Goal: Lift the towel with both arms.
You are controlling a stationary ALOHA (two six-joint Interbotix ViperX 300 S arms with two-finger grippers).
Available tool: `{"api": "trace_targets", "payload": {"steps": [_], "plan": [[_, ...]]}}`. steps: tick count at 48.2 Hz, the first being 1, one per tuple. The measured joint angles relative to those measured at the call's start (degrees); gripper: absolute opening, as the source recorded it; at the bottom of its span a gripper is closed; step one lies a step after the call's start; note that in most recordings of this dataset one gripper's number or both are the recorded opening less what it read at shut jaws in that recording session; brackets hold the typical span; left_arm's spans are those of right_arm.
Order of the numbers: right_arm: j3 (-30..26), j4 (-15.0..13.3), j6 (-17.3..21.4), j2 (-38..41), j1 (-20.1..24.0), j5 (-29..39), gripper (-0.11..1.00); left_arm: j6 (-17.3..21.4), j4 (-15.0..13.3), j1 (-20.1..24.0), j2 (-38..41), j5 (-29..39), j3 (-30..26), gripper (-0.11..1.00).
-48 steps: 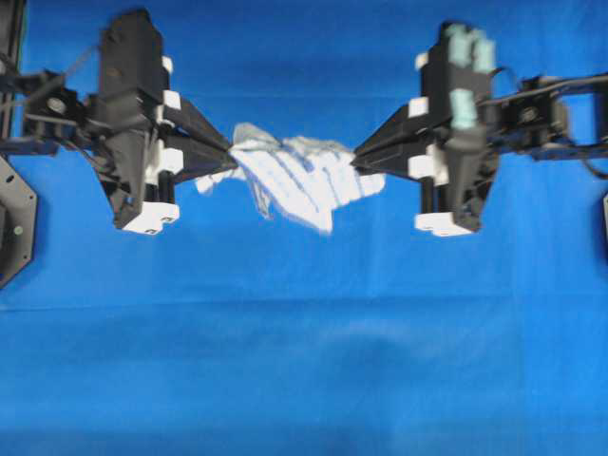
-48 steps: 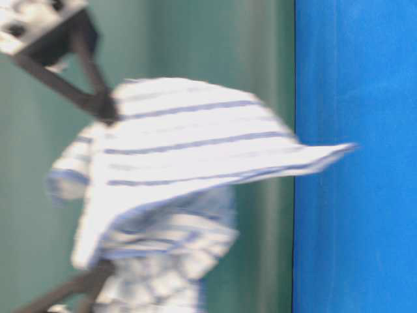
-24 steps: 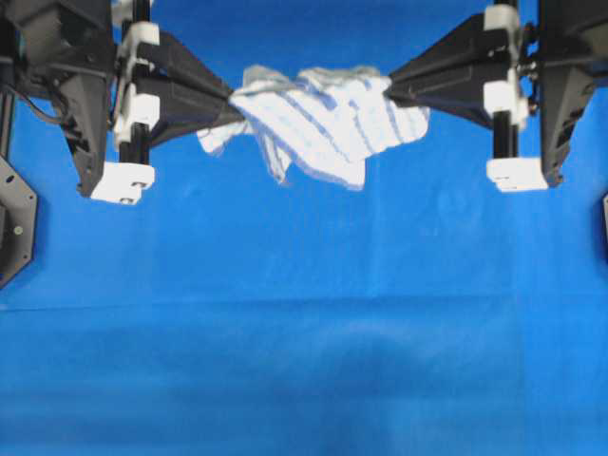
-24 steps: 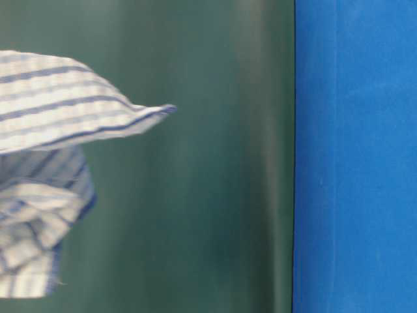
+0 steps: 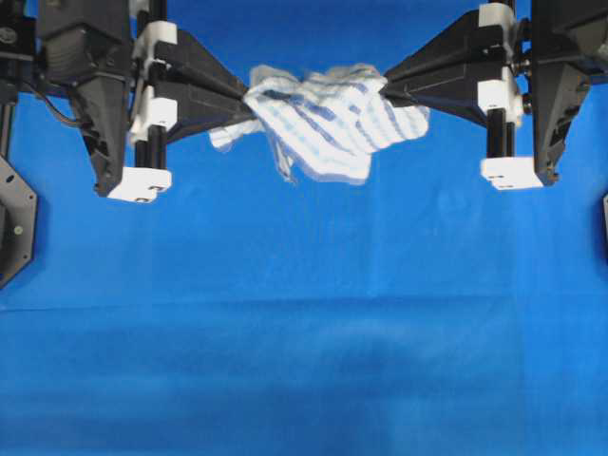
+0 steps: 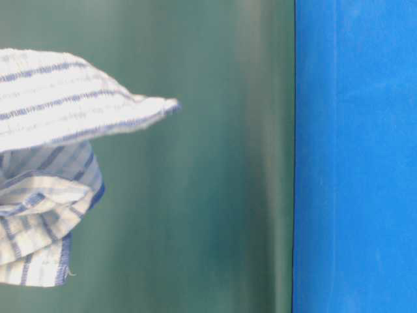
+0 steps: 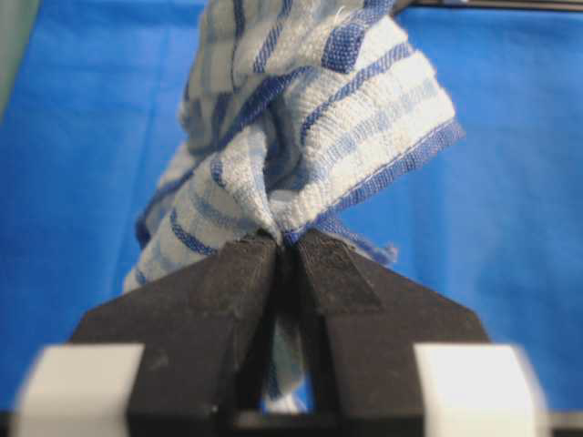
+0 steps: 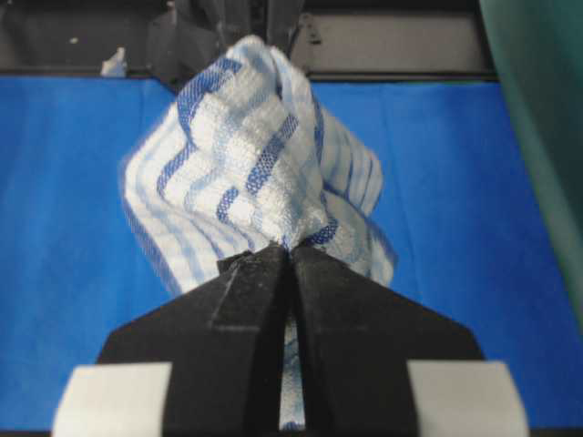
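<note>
Robot test bench, lab-type setup. Table [image 5: 304, 361] covered edge to edge in a plain blue sheet [image 6: 355, 156]; flat green backdrop [image 6: 215, 195] behind its far edge. Black metal mounting plates [image 5: 14, 223] bolted at left and right table edges.

Two black arms [image 5: 95, 85] with wedge-shaped fingers [image 7: 228, 300], white blocks [image 5: 140, 183] and black cables [image 5: 52, 109].

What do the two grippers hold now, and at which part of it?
Both hold the towel: the left gripper pinches a bunched fold at one end, the right gripper a bunched fold at the opposite end.
</note>
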Motion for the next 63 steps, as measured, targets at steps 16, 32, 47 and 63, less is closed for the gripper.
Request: {"api": "trace_targets", "payload": {"steps": [16,32,47,63], "plan": [[0.0,0.0,0.3,0.0,0.0,0.1,0.66,-0.5,0.1,-1.2,-0.8,-0.4,1.1,0.92],[7.5,0.3,2.5,0.2,0.0,-2.9,0.64,-0.8,0.1,-2.7,1.0,-3.4,6.6,0.9],[21.9,0.4,9.6,3.2,0.2,-15.9,0.64,-0.8,0.1,-3.1,8.2,-17.0,16.8,0.9],[25.0,0.3,13.7,13.1,5.4,-20.7,0.64,-0.8,0.1,-4.4,18.5,-22.1,21.2,0.9]]}}
